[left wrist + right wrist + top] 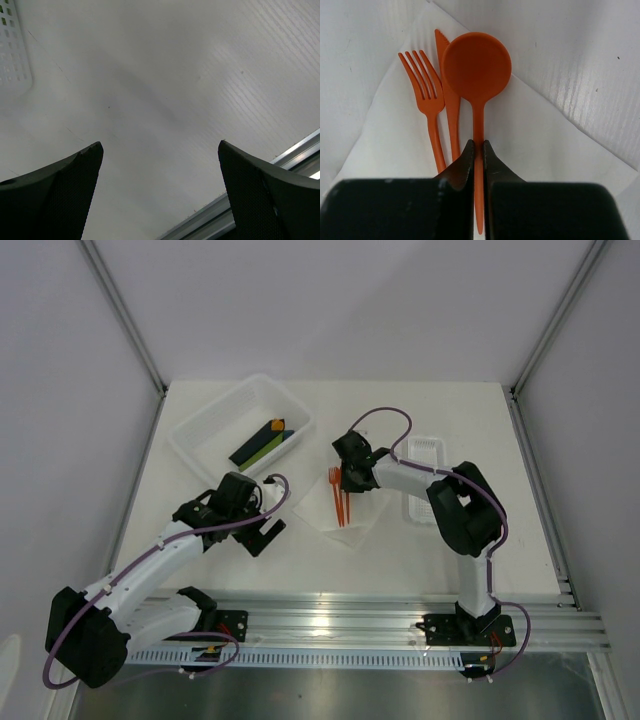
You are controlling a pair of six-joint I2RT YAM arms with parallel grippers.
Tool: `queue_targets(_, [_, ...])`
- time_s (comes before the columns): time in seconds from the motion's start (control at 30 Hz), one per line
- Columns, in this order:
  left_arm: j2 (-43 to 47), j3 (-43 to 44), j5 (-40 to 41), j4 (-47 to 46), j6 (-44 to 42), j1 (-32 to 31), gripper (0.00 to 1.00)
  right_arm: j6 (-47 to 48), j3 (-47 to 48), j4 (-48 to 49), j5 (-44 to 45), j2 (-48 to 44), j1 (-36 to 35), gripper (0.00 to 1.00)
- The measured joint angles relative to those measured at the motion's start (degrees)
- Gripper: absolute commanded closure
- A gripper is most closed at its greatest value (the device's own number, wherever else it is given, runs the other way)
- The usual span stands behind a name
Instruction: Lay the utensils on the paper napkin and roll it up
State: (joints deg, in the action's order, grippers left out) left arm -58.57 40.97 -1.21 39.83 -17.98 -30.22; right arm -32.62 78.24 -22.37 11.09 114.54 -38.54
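Observation:
The white paper napkin lies flat on the table in front of the right arm. An orange fork and an orange knife lie side by side on it; they show as thin orange sticks in the top view. My right gripper is shut on the handle of the orange spoon, holding it over the napkin beside the knife. My left gripper is open and empty, over bare table to the left of the napkin.
A large translucent bin at the back left holds dark green and black bars with orange tips. A narrow ribbed white tray lies under the right arm. A metal rail runs along the table's near edge.

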Motion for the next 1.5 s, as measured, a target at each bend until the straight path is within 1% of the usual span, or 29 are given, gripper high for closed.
queue_targets(1.13, [0.00, -0.31, 0.00, -0.33, 0.00, 0.00, 0.00, -1.27, -0.42, -0.24, -0.13, -0.11, -1.03, 1.00])
queue_targets(1.5, [0.02, -0.39, 0.00, -0.35, 0.00, 0.00, 0.01, -1.90, -0.57, -1.31, 0.22, -3.98, -1.01, 1.00])
